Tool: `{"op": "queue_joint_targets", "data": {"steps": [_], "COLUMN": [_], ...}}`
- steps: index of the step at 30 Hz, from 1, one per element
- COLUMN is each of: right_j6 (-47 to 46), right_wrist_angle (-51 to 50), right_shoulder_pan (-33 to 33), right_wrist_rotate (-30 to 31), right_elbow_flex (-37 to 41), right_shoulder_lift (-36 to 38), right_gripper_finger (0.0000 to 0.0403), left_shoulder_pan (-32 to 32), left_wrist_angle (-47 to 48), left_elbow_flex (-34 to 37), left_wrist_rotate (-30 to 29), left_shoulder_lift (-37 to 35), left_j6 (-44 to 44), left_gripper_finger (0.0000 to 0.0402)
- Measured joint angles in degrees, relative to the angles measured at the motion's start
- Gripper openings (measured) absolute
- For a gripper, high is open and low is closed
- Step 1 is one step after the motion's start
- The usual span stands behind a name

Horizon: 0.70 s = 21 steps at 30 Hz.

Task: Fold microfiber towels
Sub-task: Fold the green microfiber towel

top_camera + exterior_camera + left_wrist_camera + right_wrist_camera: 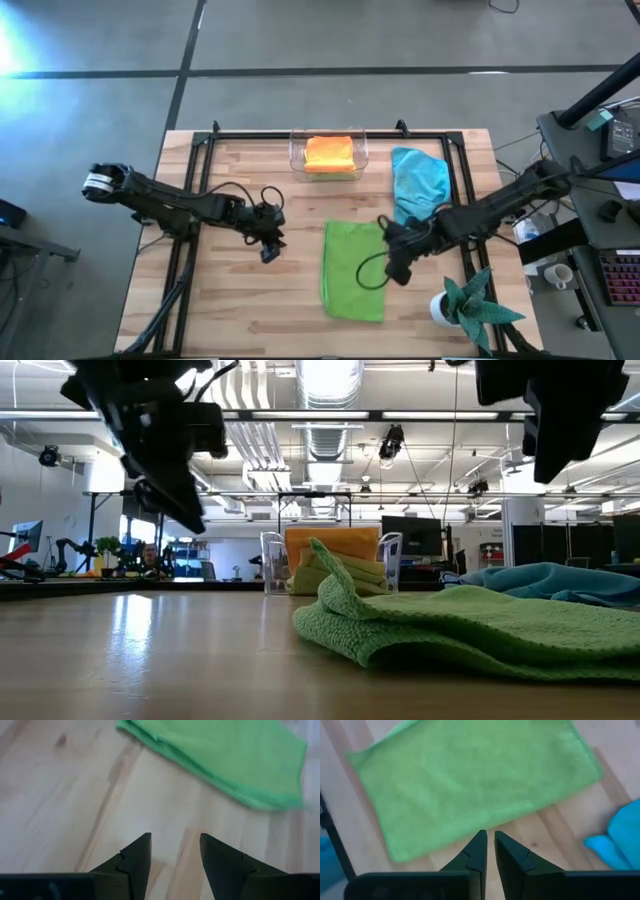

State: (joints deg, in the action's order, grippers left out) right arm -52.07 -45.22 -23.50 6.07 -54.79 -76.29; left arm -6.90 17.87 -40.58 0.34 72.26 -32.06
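A lime green towel [353, 270] lies folded flat on the table at centre front; it also shows in the low view [480, 625] and in both wrist views [220, 755] [470, 780]. A light blue towel [418, 180] lies crumpled at the far right. An orange towel [328, 153] lies folded on top of other folded cloths in a clear bin [296, 160] at the far centre. My left gripper [270, 250] hovers open and empty left of the green towel [175, 855]. My right gripper [392, 262] hovers shut and empty at the green towel's right edge [491, 852].
A teal spiky plant in a white pot [465, 305] stands at the front right corner, close to my right arm. A black frame [205, 140] runs along the table's far and side edges. Bare wood lies between my left gripper and the green towel.
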Motion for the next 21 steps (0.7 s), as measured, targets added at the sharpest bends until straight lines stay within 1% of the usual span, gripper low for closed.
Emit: {"op": "queue_joint_targets", "data": {"steps": [4, 7, 10, 13, 16, 18, 21], "right_j6": [-0.4, -0.4, 0.5, 2.4, 4.0, 5.3, 7.3], "right_wrist_angle": [5.1, 8.4, 9.4, 9.5, 10.2, 11.0, 12.9], "right_shoulder_pan": [3.3, 5.7, 7.9, 10.0, 12.3, 14.0, 16.3], "right_wrist_rotate": [-0.5, -1.1, -1.6, -2.0, -2.4, -4.4, -6.8], "right_elbow_flex": [6.9, 10.9, 13.6, 15.5, 17.0, 17.9, 19.1], "right_shoulder_lift": [6.7, 10.3, 12.7, 14.1, 14.8, 14.7, 14.3], "right_gripper_finger": [0.0033, 0.0033, 0.0033, 0.0033, 0.0038, 0.0046, 0.0065], "left_shoulder_pan": [1.6, 3.0, 4.7, 6.2, 7.8, 9.0, 10.8], "left_wrist_angle": [-3.3, -6.1, -10.2, -15.1, -17.2, -17.7, -17.5], "left_elbow_flex": [-0.6, -1.2, -1.7, -2.0, -2.5, -3.0, -3.7], "left_wrist_rotate": [-0.1, -0.1, -0.1, 0.0, 0.0, 0.2, 0.6], "left_shoulder_lift": [1.1, 2.1, 3.6, 5.2, 7.0, 8.3, 10.9], "left_j6": [-0.7, -2.0, -4.4, -5.2, -5.5, -6.8, -8.5], "left_gripper_finger": [0.0153, 0.0153, 0.0153, 0.0153, 0.0153, 0.0155, 0.0168]}}
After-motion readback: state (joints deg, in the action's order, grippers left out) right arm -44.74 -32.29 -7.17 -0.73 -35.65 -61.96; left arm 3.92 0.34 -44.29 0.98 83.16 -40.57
